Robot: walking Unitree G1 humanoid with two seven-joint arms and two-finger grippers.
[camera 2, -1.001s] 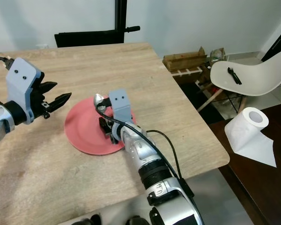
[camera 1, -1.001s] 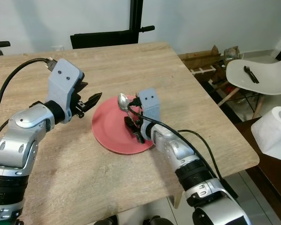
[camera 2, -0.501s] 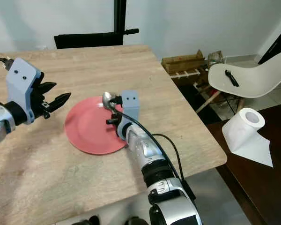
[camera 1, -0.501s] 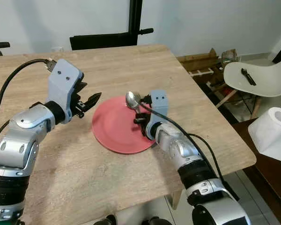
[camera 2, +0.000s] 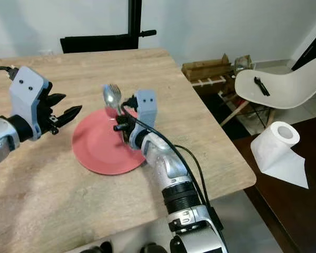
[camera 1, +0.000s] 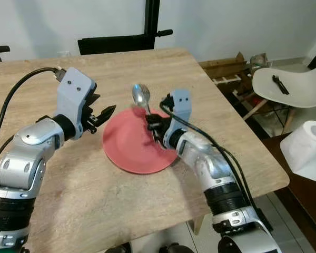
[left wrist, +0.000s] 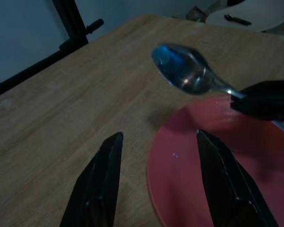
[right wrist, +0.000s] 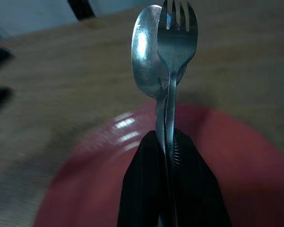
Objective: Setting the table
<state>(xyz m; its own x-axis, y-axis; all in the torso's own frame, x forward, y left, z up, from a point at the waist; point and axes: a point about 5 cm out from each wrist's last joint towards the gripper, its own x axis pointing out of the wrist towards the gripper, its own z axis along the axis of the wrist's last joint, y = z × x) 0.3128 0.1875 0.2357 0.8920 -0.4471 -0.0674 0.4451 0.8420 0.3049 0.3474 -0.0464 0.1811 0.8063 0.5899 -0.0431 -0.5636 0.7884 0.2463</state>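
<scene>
Swung leftward and raised since half a second ago, the right gripper [camera 1: 154,126] pinches a shiny metal spoon [camera 1: 141,95] and fork [right wrist: 176,38] together above the round red plate [camera 1: 127,152]. Beside the plate's left rim over the light wooden table [camera 1: 121,68], the left gripper [camera 1: 97,117] hovers with fingers parted.

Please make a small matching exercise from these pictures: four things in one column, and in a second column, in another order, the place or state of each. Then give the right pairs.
Things:
1. spoon and fork
2. red plate
3. left gripper
4. paper roll

Places or states:
A. open, beside the plate's edge
B. on the dark brown surface, beyond the table
C. clamped together in the right gripper
D. flat on the wooden table

Pairs: 1-C, 2-D, 3-A, 4-B
</scene>
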